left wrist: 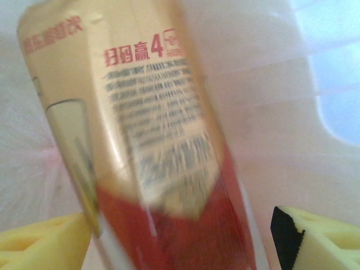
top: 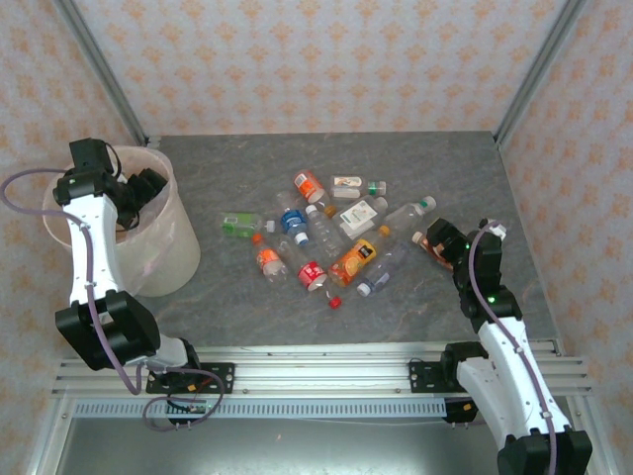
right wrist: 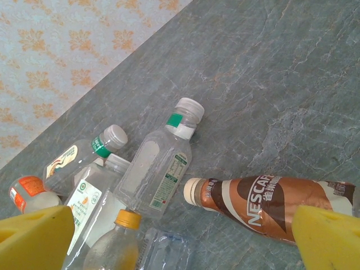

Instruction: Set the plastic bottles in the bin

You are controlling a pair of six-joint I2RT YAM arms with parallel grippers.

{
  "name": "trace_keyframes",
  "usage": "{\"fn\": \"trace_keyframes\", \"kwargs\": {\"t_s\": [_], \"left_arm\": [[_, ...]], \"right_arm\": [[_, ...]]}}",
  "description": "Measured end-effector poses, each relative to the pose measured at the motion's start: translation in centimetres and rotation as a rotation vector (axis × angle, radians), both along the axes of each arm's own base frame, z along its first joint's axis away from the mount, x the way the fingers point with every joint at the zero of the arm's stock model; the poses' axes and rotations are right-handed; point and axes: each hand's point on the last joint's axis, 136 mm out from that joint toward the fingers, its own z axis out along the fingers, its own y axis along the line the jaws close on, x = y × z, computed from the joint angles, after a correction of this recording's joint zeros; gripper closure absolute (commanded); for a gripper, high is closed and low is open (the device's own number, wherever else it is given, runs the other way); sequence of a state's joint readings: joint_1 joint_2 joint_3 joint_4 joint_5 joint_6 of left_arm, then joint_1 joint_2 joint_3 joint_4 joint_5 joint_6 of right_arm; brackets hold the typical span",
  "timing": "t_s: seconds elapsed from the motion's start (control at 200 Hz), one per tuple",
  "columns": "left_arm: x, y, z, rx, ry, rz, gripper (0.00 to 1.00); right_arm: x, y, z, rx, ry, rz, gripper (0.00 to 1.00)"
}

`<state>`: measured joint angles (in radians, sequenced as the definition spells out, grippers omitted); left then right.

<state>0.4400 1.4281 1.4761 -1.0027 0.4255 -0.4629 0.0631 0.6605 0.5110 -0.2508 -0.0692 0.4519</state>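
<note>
While one bottle (left wrist: pixel 152 140) hangs inside the bin (top: pixel 170 259), most plastic bottles (top: pixel 326 237) wait on the table (top: pixel 247 307).
At the left of the top view the left gripper (left wrist: pixel 183 239), jaws apart around this beige-and-red bottle, seems to release it; about a dozen lie at frame centre, and right of them the right gripper (right wrist: pixel 181 232), jaws spread wide, hovers over a brown bottle (right wrist: pixel 264 205).

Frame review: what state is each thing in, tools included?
bin, upright, open-topped.
left tool, open above the bin.
red-beige bottle, unclamped between its pads, blurred.
right tool, open, empty.
Nescafe bottle, lying capped on table.
other bottles, lying on table, unbinned.
</note>
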Motion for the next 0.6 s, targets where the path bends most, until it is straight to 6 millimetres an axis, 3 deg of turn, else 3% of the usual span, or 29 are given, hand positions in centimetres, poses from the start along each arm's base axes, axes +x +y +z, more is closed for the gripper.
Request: {"fn": "trace_keyframes", "kwargs": {"t_s": [0.425,0.6], "left_arm": [[-0.4,0.6,0.2,0.037,0.008,0.021,0.1],[-0.9,1.0,1.2,0.076,0.0,0.032,0.07]], "right_arm": [[-0.2,-0.8,-0.5,-0.005,0.012,-0.048,0.01],[-0.8,-2.2,-1.2,0.01,0.038,-0.149,0.01]]}}
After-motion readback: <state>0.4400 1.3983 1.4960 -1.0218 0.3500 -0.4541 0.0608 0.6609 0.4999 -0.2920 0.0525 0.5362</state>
